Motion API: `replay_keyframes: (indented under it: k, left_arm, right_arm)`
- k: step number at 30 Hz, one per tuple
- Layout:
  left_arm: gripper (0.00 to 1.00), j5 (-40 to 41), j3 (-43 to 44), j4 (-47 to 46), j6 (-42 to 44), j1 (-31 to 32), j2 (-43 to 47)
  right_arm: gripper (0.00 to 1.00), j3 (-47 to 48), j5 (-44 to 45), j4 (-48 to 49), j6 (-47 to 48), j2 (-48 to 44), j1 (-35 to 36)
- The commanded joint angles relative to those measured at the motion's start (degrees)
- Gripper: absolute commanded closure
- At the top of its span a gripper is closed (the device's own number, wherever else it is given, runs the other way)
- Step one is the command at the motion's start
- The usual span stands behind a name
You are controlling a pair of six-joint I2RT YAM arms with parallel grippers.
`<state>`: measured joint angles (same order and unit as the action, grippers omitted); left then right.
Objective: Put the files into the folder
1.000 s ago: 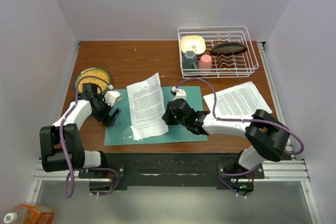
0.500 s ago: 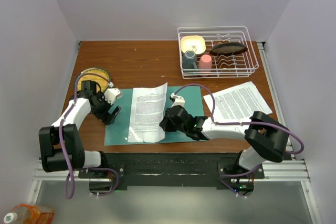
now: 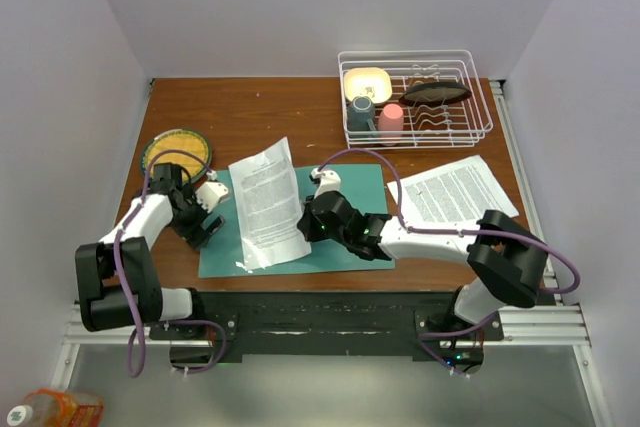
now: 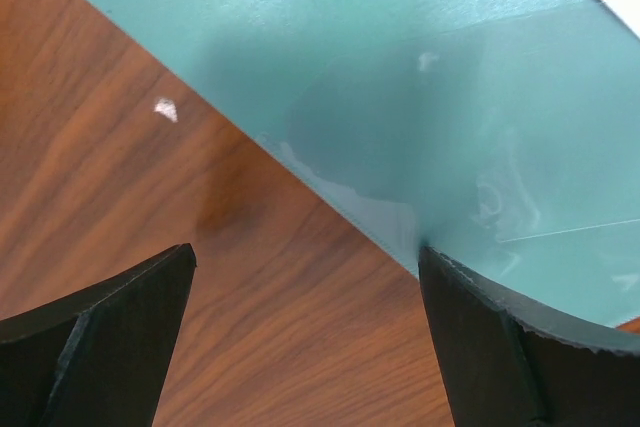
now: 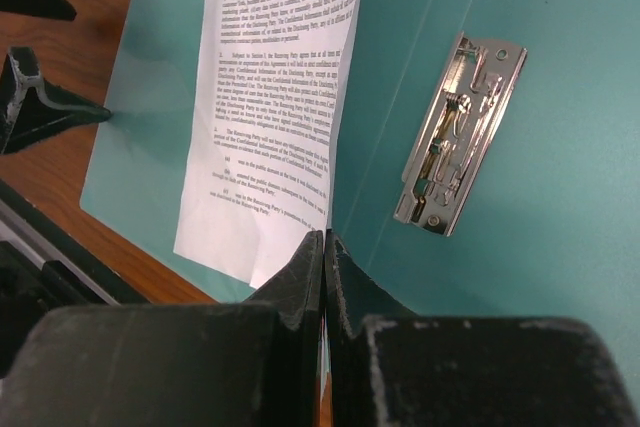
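Teal folder [image 3: 225, 252] lies open; my right fingers [image 5: 300, 282] pinch one sheet [image 3: 268, 202] over it, left fingers [image 4: 110, 347] wide; other sheets [image 3: 455, 192] wait by the right edge.

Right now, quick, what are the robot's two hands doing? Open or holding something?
Left gripper: open, holding nothing, at the edge of the folder.
Right gripper: closed, pinching the printed sheet.

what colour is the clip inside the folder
Shiny silver metal clip, clearest in the right wrist view.
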<state>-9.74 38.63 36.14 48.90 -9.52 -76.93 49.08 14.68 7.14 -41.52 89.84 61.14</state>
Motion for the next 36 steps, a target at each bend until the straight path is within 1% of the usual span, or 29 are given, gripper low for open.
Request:
replay_keyframes:
  k: [1,6,9,14,18,24,28,33,36]
  left_arm:
    - [0.00,2.7,-2.2,-2.2,2.9,-0.4,1.9]
    - [0.00,3.6,-2.8,-1.8,4.4,-0.4,3.5]
    - [0.00,3.1,-1.3,-0.6,4.9,-0.6,4.3]
    - [0.00,0.9,2.7,3.1,5.7,-0.9,4.6]
    - [0.00,2.3,1.6,2.2,7.3,-1.6,4.3]
    - [0.00,1.7,-0.9,1.5,7.4,-1.7,4.1]
    - [0.01,-0.6,-1.8,1.9,7.8,-1.6,3.8]
    - [0.02,-2.7,-2.0,1.8,7.9,-1.7,1.2]
    - [0.02,-3.1,-2.8,1.4,8.5,-1.6,0.6]
  right_arm:
    - [1.00,2.0,1.5,1.4,2.1,1.8,0.2]
    - [1.00,3.0,0.8,3.6,0.7,4.3,0.2]
    - [1.00,3.7,0.5,4.6,0.3,6.0,0.2]
    - [1.00,6.1,1.3,4.1,1.1,7.1,0.2]
    - [1.00,7.1,2.5,2.6,2.7,6.3,0.0]
    - [1.00,5.6,2.6,3.3,1.5,5.5,-0.1]
    - [1.00,4.2,2.5,4.6,0.0,5.8,-0.1]
    - [1.00,3.0,1.3,6.7,-2.4,6.3,0.1]
    - [1.00,0.8,1.1,7.7,-4.4,5.5,0.4]
